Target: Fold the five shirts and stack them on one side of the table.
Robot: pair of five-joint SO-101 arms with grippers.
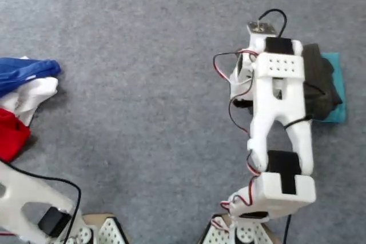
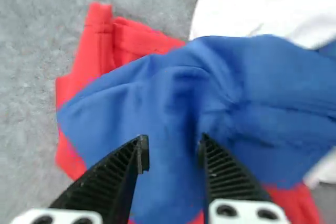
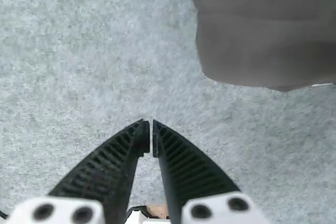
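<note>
Left gripper point(image 2: 172, 145): jaws apart, nothing held, over blue shirt point(image 2: 236, 103) heaped with red shirt point(image 2: 121, 40) and white shirt point(image 2: 262, 3) at the table point(image 3: 79, 51) left edge. Right gripper point(image 3: 151, 127): jaws together, empty, beside dark grey shirt point(image 3: 262, 24) lying on teal shirt point(image 1: 334, 78) near the right edge.

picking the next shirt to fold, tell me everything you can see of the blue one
The blue shirt is plain, soft-looking cloth, unfolded and crumpled into loose creases. It lies in a heap on the left side of the table, draped over the red shirt and lying against the white shirt. The left gripper hangs open just over it; whether it touches the cloth cannot be told.
</note>
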